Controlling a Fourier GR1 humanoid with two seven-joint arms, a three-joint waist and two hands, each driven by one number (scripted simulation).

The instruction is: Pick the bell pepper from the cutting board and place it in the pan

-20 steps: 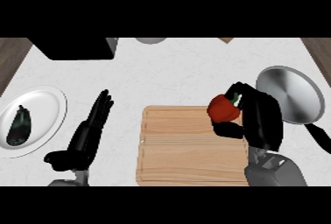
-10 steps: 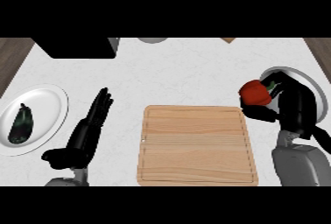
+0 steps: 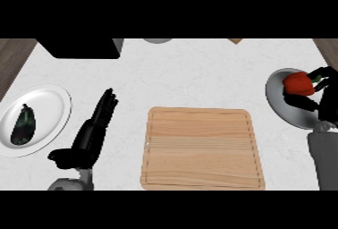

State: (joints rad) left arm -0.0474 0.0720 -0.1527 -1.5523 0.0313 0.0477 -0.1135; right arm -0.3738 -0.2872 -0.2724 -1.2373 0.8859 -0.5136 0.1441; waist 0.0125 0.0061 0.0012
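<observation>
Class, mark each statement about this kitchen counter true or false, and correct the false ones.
1. The bell pepper lies on the cutting board. False: the right hand is curled round it at the pan.
2. An eggplant lies on the plate. True.
3. The left hand grips a knife. False: it is open and holds nothing.
4. The plate is left of the cutting board. True.

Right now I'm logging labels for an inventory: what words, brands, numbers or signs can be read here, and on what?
None: no text, number or sign shows on the bell pepper, pan, cutting board, plate, eggplant or dark box.
</observation>
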